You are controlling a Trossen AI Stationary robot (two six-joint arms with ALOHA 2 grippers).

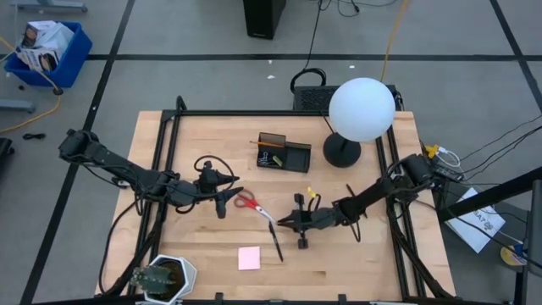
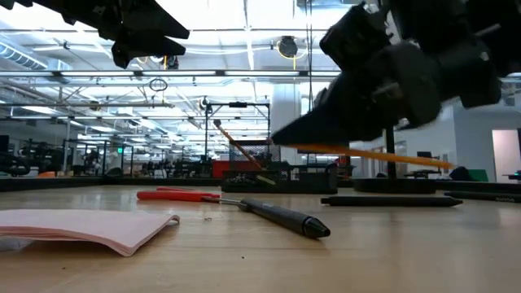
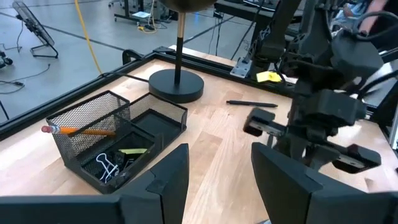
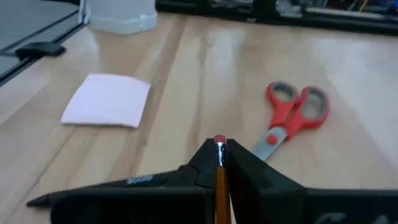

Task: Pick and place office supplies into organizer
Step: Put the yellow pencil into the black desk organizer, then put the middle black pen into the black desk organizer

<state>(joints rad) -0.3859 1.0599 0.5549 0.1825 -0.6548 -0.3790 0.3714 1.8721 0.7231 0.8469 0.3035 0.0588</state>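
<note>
Red-handled scissors (image 1: 247,202) (image 4: 292,118) lie flat mid-table. My left gripper (image 1: 223,200) (image 3: 214,180) hovers open just left of them, holding nothing. My right gripper (image 1: 286,223) (image 4: 219,163) is raised above the table right of the scissors, shut on an orange pencil (image 2: 383,155). A black pen (image 1: 275,240) (image 2: 285,217) and a pink sticky-note pad (image 1: 249,257) (image 4: 107,101) lie near the front. The black mesh organizer (image 1: 284,152) (image 3: 106,134) stands toward the far side and holds a pencil (image 3: 81,130) and binder clips (image 3: 109,165). My right gripper pinches the orange pencil between its two fingers near the pink eraser end (image 4: 219,142), which pokes out just past the fingertips. The pencil lies along the fingers. It is lifted clear of the table and roughly level, its long end (image 2: 407,158) reaching back under the gripper.
A lamp with a round black base (image 1: 341,152) (image 3: 177,84) and white globe (image 1: 362,108) stands right of the organizer. A second black pen (image 3: 252,104) lies near that base. A white plant pot (image 1: 165,278) sits at the front left corner. A black frame (image 1: 169,135) edges the table.
</note>
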